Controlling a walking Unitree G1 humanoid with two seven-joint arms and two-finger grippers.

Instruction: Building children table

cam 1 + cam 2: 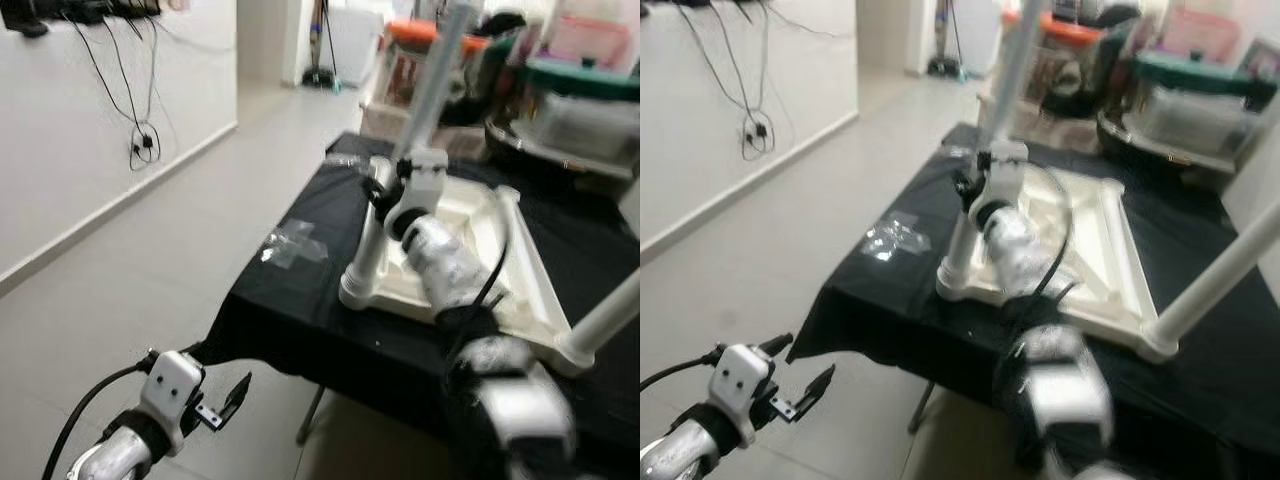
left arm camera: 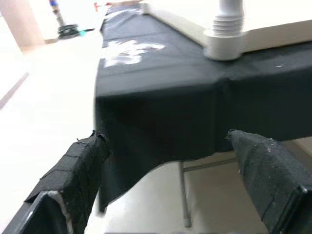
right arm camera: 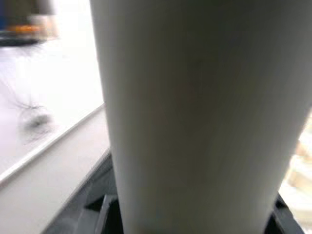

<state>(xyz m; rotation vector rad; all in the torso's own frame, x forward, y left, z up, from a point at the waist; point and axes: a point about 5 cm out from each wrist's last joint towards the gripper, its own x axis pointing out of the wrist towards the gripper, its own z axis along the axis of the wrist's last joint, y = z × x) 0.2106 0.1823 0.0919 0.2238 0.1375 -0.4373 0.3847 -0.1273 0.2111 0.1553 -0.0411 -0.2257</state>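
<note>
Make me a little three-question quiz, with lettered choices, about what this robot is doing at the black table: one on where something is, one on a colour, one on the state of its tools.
1. Where is the white tabletop?
A. on the floor
B. upside down on the black-covered table
C. leaning on the wall

2. What colour is the cloth over the table?
A. red
B. white
C. black

3. What is the right tool doing?
A. gripping an upright white leg at the tabletop's near left corner
B. hanging idle
C. holding the plastic bag

Answers:
1 B, since the ribbed underside faces up and legs point upward.
2 C, as the head views show it draped dark over the edge.
3 A: the right wrist view has the leg close between its fingers, while the left tool hangs open below the table edge.
</note>
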